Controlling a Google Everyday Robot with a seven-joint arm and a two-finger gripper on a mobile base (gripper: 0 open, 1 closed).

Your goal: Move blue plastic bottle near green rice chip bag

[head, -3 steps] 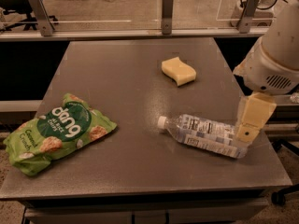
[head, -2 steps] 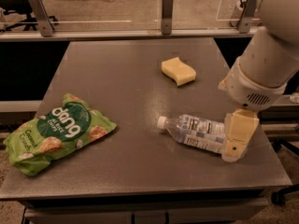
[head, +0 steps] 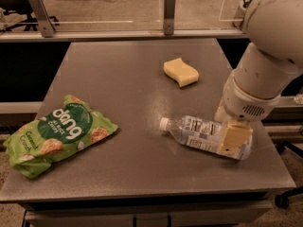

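Your claw [head: 234, 141] sits low over the base end of the blue plastic bottle [head: 194, 131], overlapping it. You cannot tell how far it is open or whether it grips. The bottle lies on its side at the right front of the bench [head: 132, 79], its long axis roughly left-right. Its white cap points left toward the green rice chip bag [head: 61, 136], well apart.

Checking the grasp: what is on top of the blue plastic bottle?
The tool sits over the base end of the blue plastic bottle, hiding that part; the cap and label show.
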